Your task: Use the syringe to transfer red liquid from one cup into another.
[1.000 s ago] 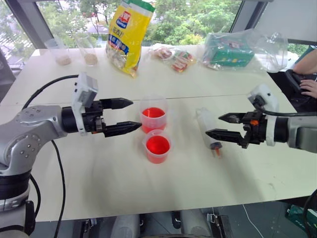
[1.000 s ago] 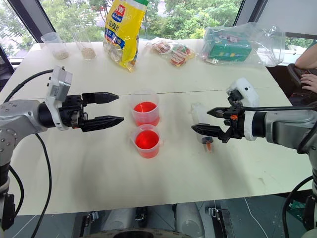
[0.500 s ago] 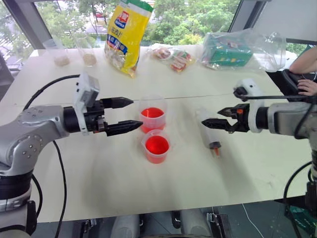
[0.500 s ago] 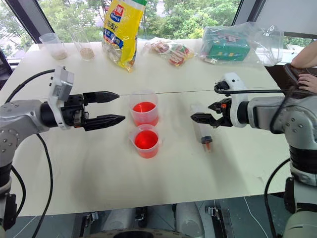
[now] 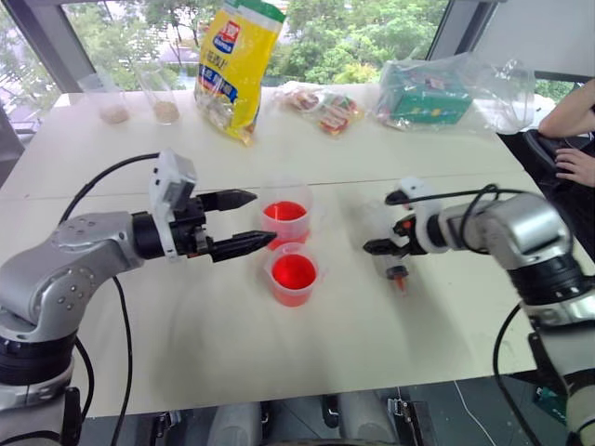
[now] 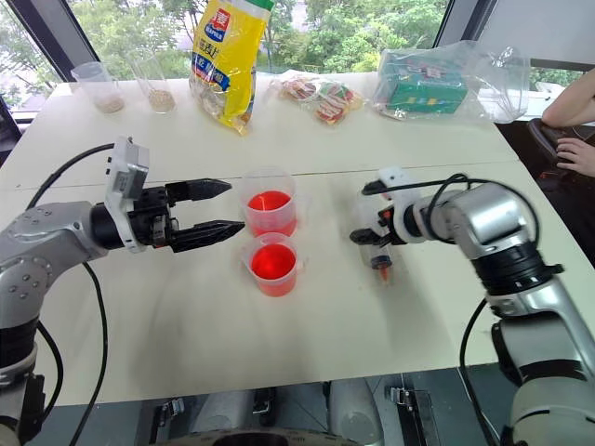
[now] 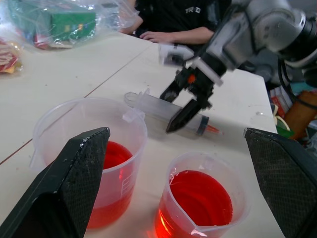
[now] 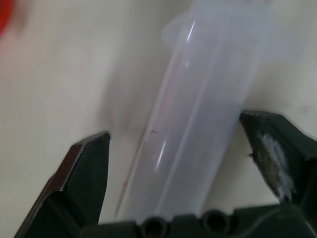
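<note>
Both tools apart: right tool [image 6: 370, 236] straddles syringe [image 7: 163, 111]; left tool [image 5: 244, 221] empty. Yellow bag [image 5: 234, 63] print illegible.

Office-like test room, long white table [image 5: 139, 344] by big windows [image 5: 372, 37], snack bags [image 5: 237, 65], person seated at the table's end [image 5: 576, 139]

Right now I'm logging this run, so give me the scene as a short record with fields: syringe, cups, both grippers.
syringe: syringe lying flat on the table, not lifted
taller cup: taller cup upright, holding red liquid
shorter cup: shorter cup upright, also red inside, just in front of the taller one
right gripper: right gripper open, fingers straddling the syringe barrel
left gripper: left gripper open, holding nothing, beside the cups
</note>
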